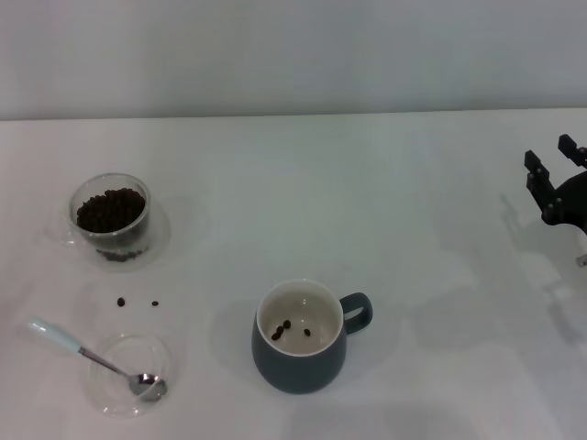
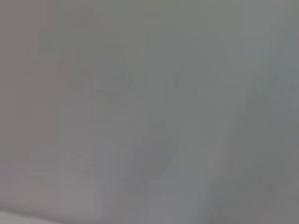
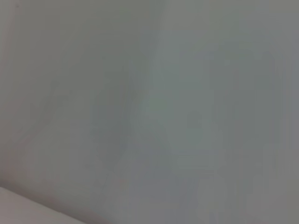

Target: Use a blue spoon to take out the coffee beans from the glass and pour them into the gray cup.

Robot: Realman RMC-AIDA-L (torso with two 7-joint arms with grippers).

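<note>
Head view: blue spoon (image 1: 92, 356) lies unheld, bowl in a shallow glass dish (image 1: 128, 376) left of the gray cup (image 1: 300, 337); glass (image 1: 112, 217) of coffee beans (image 1: 111, 210) far left, two strays (image 1: 137, 302) already spilled, so more may scatter during carries. Right gripper (image 1: 553, 165), fingers spread and empty, sits far right near the table (image 1: 367, 183) edge, open room between; left gripper unseen. Both wrist views: blank grey only.

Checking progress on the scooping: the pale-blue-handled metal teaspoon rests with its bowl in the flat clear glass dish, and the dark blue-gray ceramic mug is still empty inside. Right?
Not quite. The head view shows the dark blue-gray ceramic mug already holds a few dark brown coffee beans on its cream-white bottom. The rest stands: the pale-blue-handled metal teaspoon rests with its bowl in the flat clear glass dish.
</note>
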